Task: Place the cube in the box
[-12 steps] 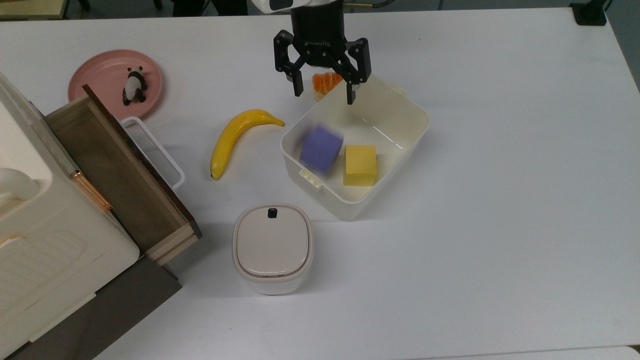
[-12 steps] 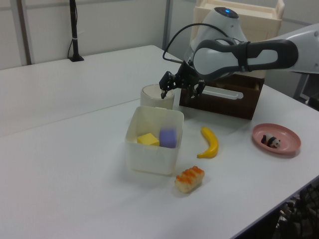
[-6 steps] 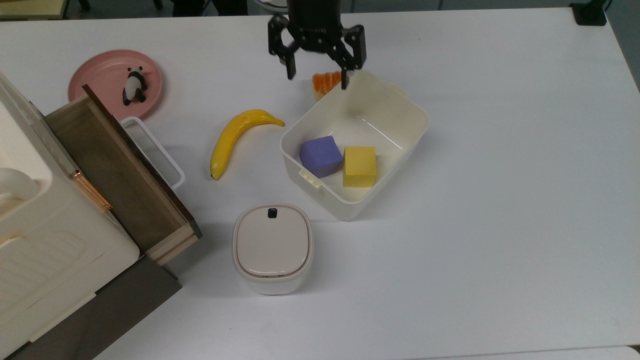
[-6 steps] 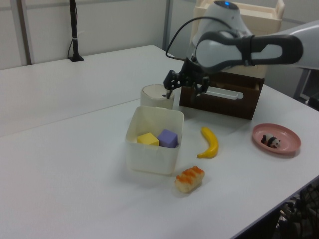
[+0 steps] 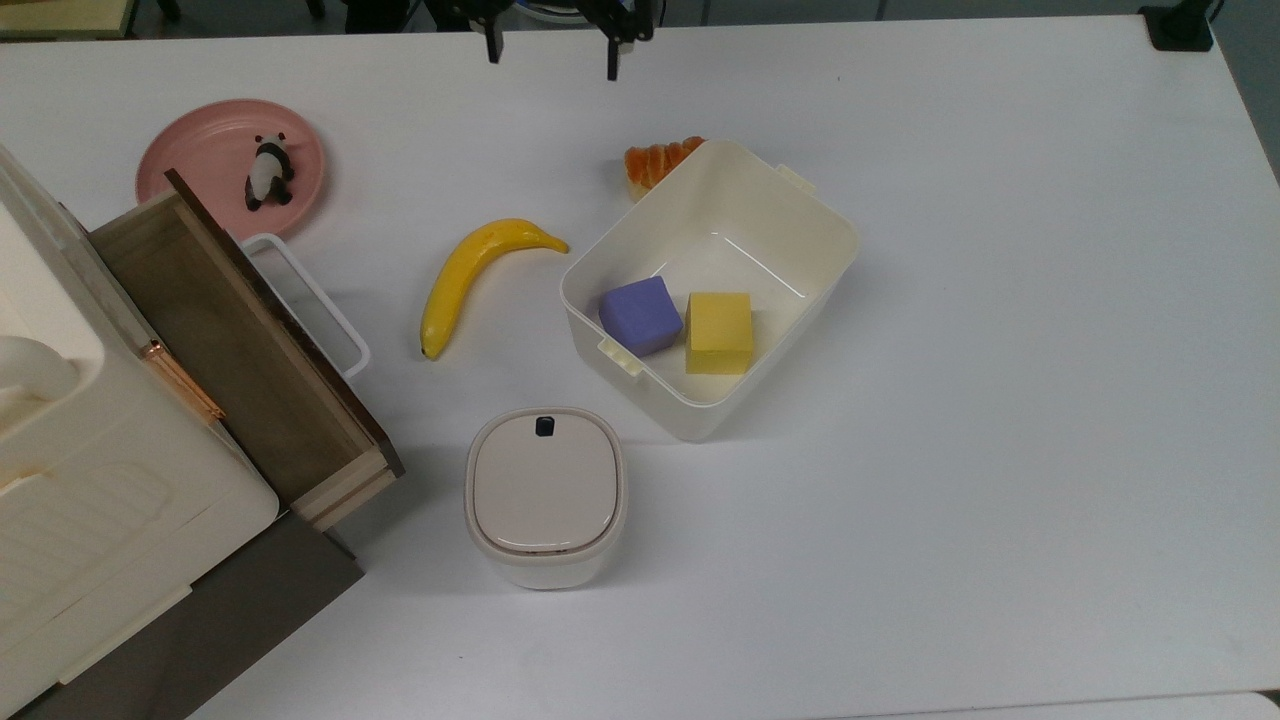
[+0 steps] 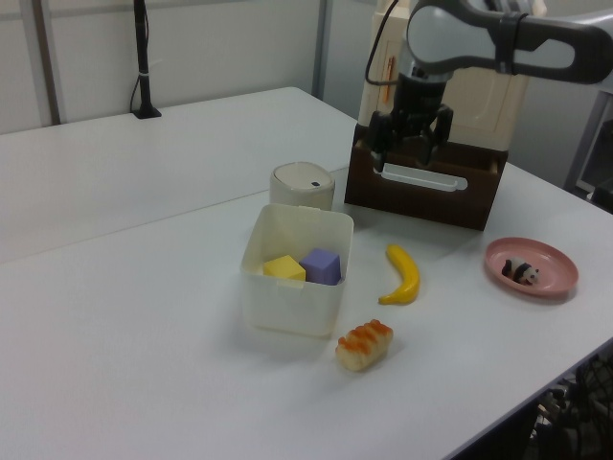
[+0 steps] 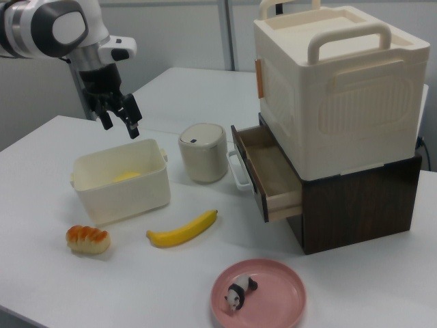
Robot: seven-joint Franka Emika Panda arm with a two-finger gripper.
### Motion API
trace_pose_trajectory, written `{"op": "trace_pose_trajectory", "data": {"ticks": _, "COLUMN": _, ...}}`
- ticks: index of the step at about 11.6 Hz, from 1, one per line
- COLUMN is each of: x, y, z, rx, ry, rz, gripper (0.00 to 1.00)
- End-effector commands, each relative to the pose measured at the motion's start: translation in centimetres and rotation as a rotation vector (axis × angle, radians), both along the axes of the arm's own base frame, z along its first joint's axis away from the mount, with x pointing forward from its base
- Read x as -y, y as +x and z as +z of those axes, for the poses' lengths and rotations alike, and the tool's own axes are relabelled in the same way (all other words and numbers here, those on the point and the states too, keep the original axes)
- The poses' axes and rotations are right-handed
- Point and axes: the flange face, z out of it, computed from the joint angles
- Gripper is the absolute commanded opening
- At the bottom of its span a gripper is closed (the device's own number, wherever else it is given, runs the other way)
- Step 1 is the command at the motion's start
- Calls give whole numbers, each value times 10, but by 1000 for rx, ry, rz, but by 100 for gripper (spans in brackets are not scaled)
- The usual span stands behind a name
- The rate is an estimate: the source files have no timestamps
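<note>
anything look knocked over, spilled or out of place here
Nothing stands out. The small purple cube lies in the cream-white plastic box beside the yellow block, the box sits upright, and the open gripper hangs above the table.

— Where is the arm?
— In the left view it comes in from the upper right, grey and white, its wrist turned straight down.
— And the gripper [image 6: 412,151]?
— Its two black fingers [image 7: 132,127] are spread wide and hold nothing. In the top view the gripper [image 5: 551,52] sits at the upper edge; in the right view it [image 7: 119,125] hangs at upper left.
</note>
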Motion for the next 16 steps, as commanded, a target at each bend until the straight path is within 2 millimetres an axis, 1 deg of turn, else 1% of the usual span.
{"op": "trace_pose_trajectory", "data": {"ticks": 1, "x": 10, "y": 1, "z": 8, "rx": -81, "ry": -1, "rz": 106, "gripper": 100}}
{"op": "trace_pose_trajectory", "data": {"ticks": 4, "x": 18, "y": 11, "z": 14, "rx": -95, "ry": 2, "rz": 109, "gripper": 100}}
{"op": "trace_pose_trajectory", "data": {"ticks": 6, "x": 28, "y": 12, "z": 19, "rx": -83, "ry": 4, "rz": 95, "gripper": 100}}
{"op": "trace_pose_trajectory", "data": {"ticks": 7, "x": 29, "y": 13, "z": 20, "rx": -81, "ry": 7, "rz": 92, "gripper": 100}}
{"op": "trace_pose_trajectory", "data": {"ticks": 12, "x": 30, "y": 12, "z": 22, "rx": -84, "ry": 29, "rz": 90, "gripper": 100}}
{"op": "trace_pose_trajectory", "data": {"ticks": 14, "x": 30, "y": 12, "z": 22, "rx": -84, "ry": 33, "rz": 142, "gripper": 100}}
{"op": "trace_pose_trajectory", "data": {"ticks": 16, "x": 31, "y": 12, "z": 22, "rx": -84, "ry": 34, "rz": 147, "gripper": 100}}
